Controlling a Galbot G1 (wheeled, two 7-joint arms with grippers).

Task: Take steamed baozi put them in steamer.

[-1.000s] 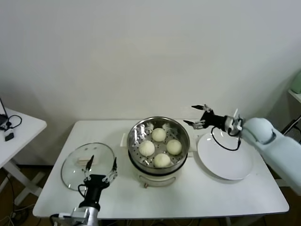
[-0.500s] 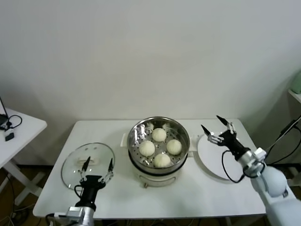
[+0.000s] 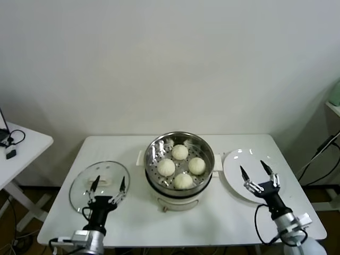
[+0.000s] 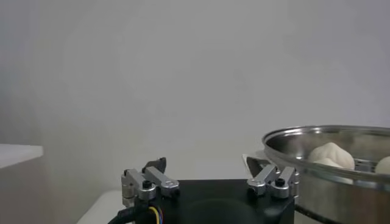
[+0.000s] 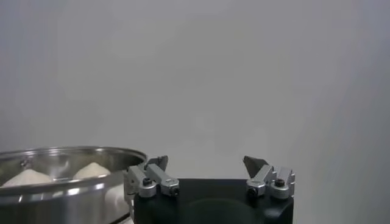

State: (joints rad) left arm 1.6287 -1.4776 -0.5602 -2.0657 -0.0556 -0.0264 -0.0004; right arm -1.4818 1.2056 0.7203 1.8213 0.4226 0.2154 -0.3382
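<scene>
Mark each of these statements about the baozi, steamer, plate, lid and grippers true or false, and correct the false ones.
1. Four steamed baozi lie in the steamer. True.
2. The white plate holds one bun. False: it holds none.
3. The glass lid covers the steamer. False: it lies on the table, on the steamer's left.
4. The right gripper is open over the plate's near edge. True.
5. The left gripper grips a bun. False: it is open and holds nothing, by the lid.

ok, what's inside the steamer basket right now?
Four buns sit on the perforated floor of the steamer, close together, none stacked. The floor under each bun is covered, and the pot below the basket can't be seen into. The plate is bare; both grippers hang open near the table's front edge.
</scene>
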